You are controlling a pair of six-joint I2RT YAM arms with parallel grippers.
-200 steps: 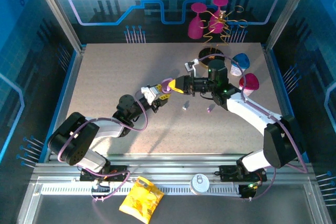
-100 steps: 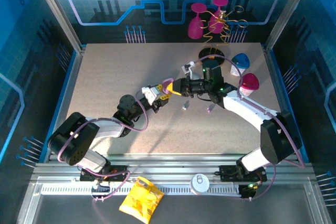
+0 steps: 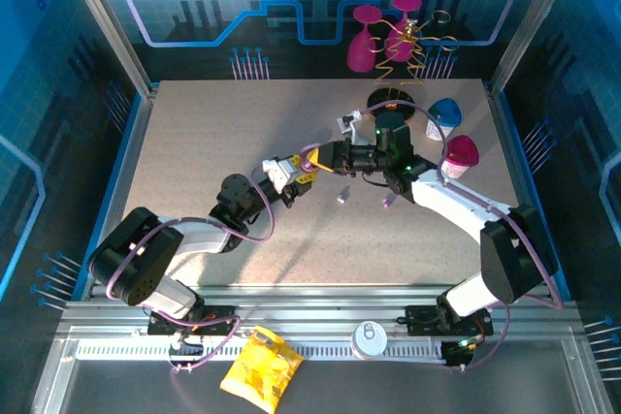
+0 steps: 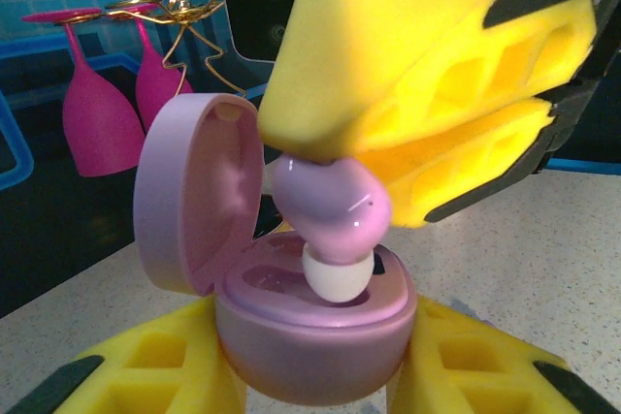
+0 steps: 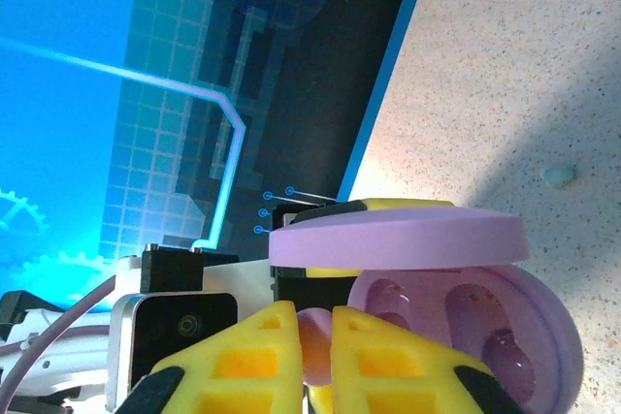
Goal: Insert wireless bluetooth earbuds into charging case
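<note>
Purple and shiny, the tiny earbud with a white tip (image 4: pixel 330 210) is pinched in my right pincer (image 5: pixel 312 332). It looks light and slippery, so I'd hold its fat body softly. Just below, my left pincer (image 4: pixel 315 356) hugs the open purple pebble-shaped case (image 4: pixel 320 322).

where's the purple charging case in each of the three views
top external: the purple charging case sits over the middle of the table.
left wrist: lower centre, lid open to the left.
right wrist: lower right, lid above it.
shared landmark: the right end effector's yellow fingers, pinching a purple earbud at the case.
</note>
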